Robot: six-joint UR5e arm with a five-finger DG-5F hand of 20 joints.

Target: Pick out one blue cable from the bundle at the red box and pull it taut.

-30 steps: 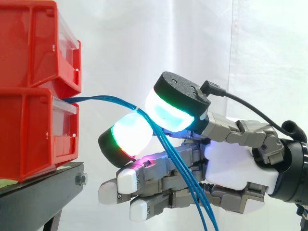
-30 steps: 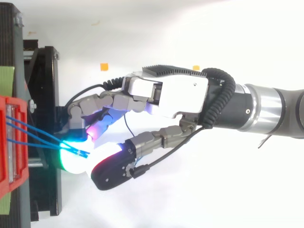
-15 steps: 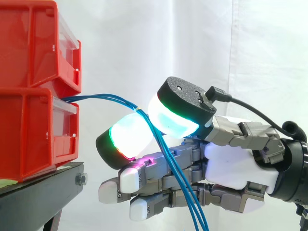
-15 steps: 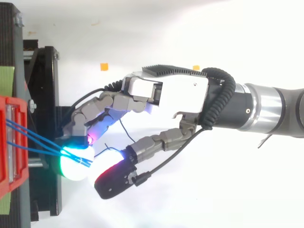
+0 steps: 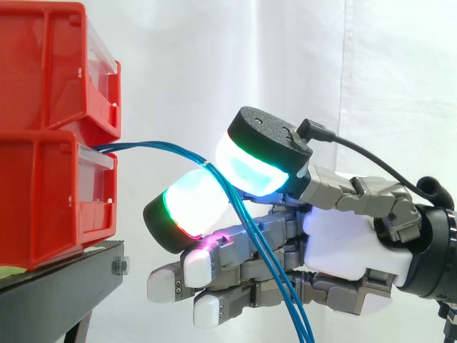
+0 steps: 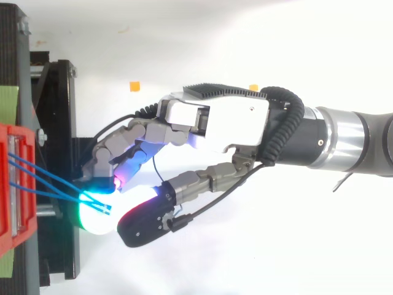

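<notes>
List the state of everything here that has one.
blue cables, slack, curving from the lower red box, then hanging down.
hand, partly open, two fingers pinching the cables together.
lower red box, resting on the black stand.
upper red box, stacked on the lower one.

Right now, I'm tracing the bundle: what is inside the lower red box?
Blue cables lead out of the lower red box above its clear front panel. Where they end inside is hidden by the box's red wall.
</notes>
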